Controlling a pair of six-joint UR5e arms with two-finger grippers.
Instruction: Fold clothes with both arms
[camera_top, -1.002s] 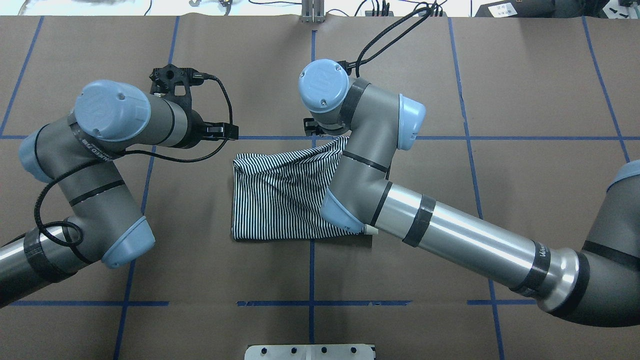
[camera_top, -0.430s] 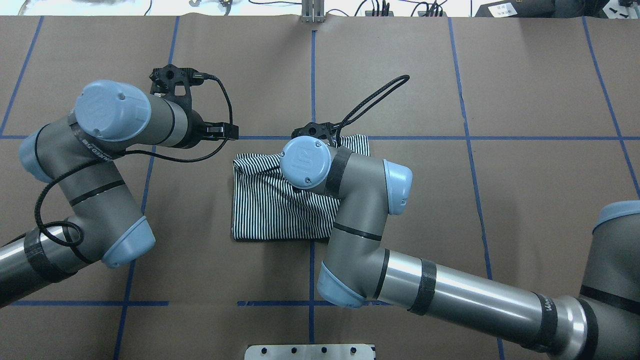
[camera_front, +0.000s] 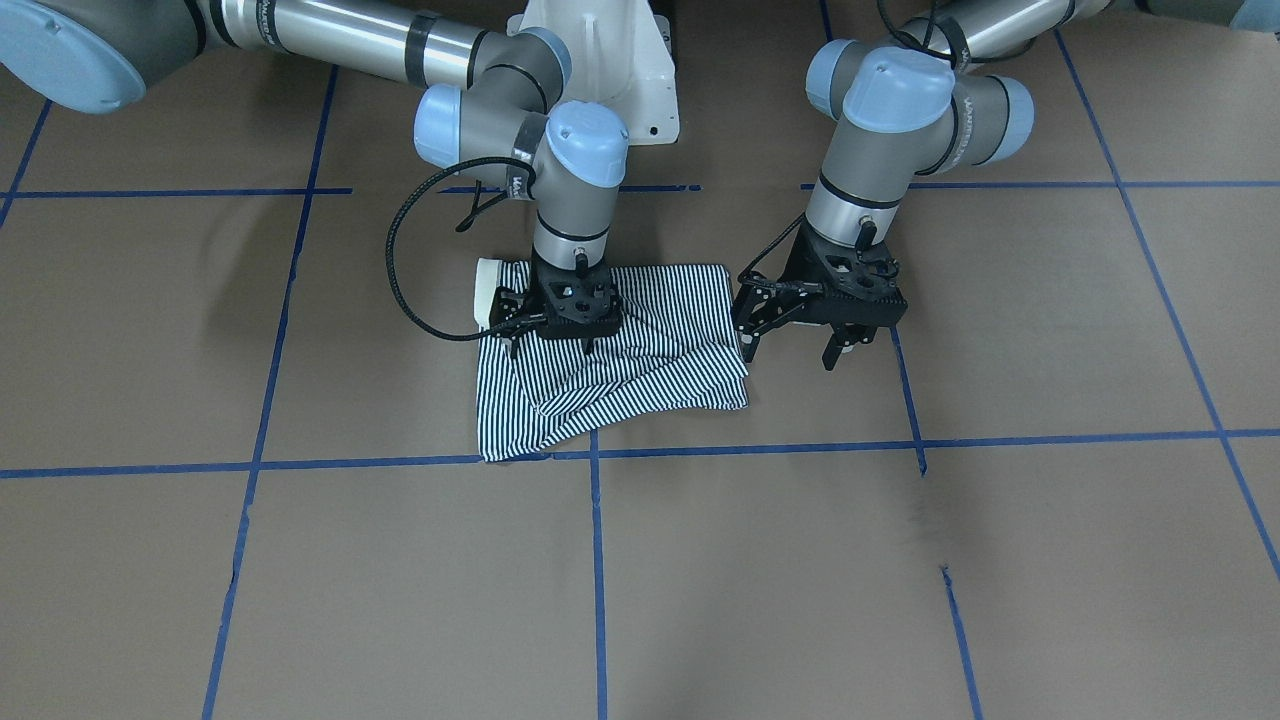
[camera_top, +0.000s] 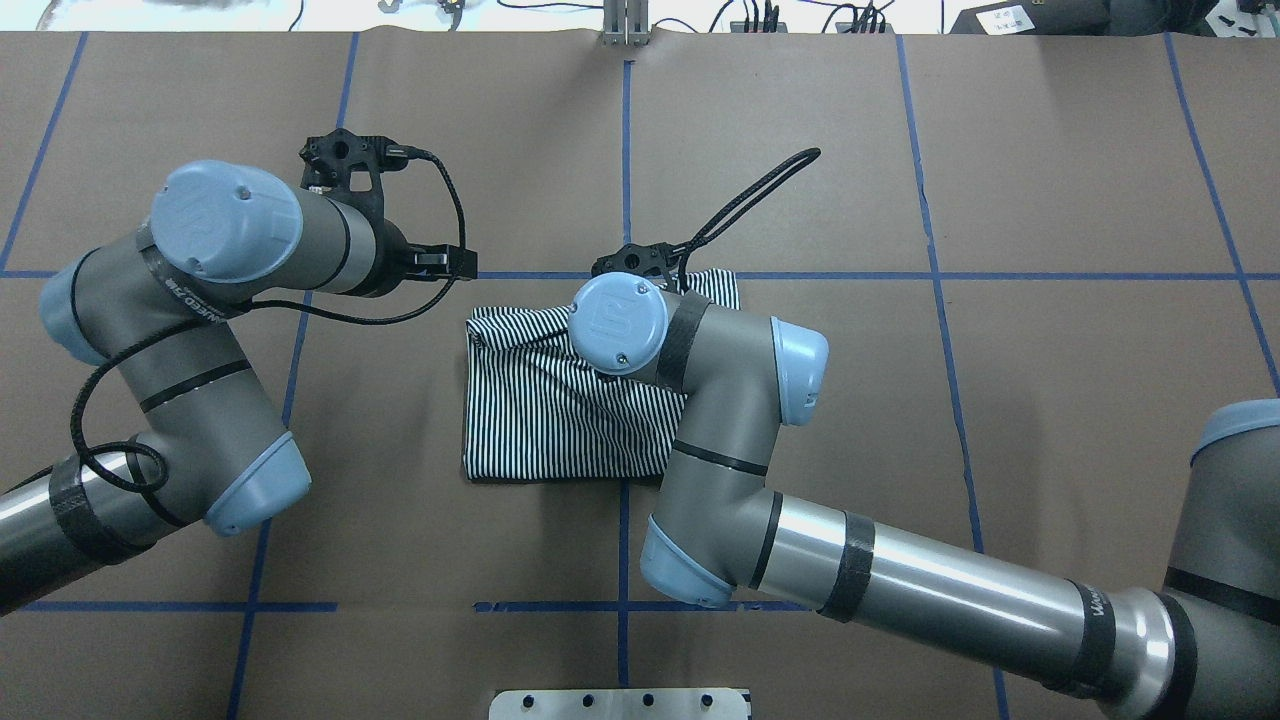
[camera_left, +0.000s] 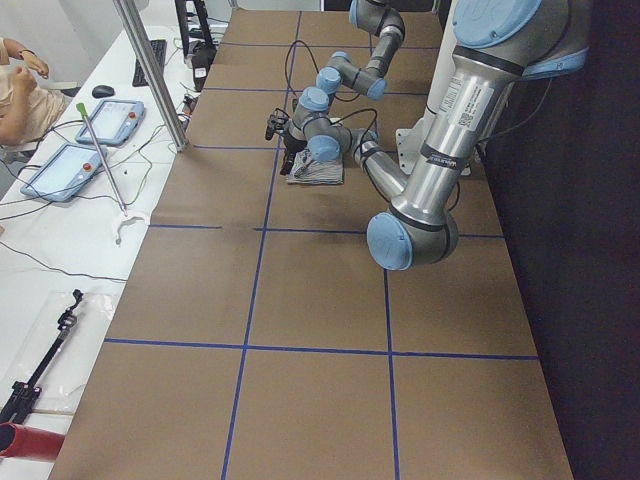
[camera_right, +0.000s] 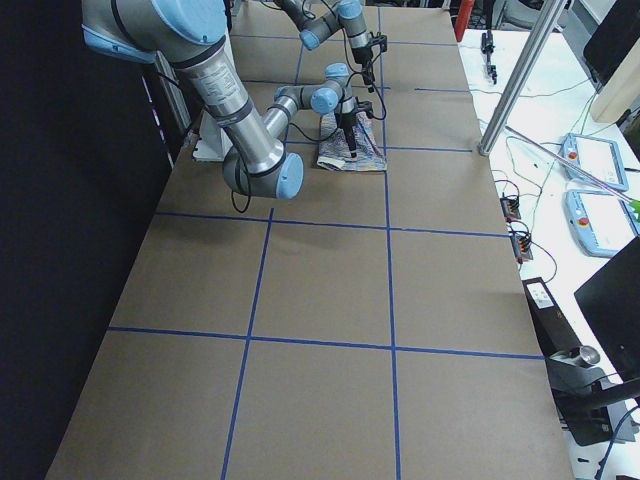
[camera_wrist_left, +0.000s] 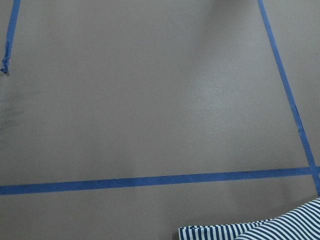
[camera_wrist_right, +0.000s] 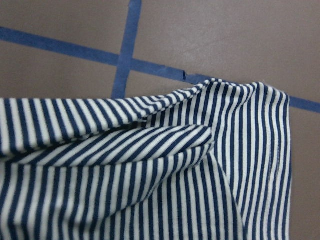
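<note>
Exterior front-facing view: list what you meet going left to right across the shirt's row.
Black cable loop → striped polo shirt → left claw, open, just past the shirt's edge.

I see the left arm (camera_top: 190, 330) bent, left tool (camera_front: 790, 355) pointing down, jaws spread wide. The right arm (camera_top: 930, 600) reaches across, wrist vertical, right tool (camera_front: 550, 345) low, jaws seemingly parted too.

The shirt (camera_top: 540, 400) shows thin navy-and-white stripes. The brown desk (camera_top: 1050, 150) is gridded with blue tape (camera_top: 1000, 276). The left arm (camera_top: 190, 400) and right arm (camera_top: 930, 590) are silver-grey with light-blue caps.
</note>
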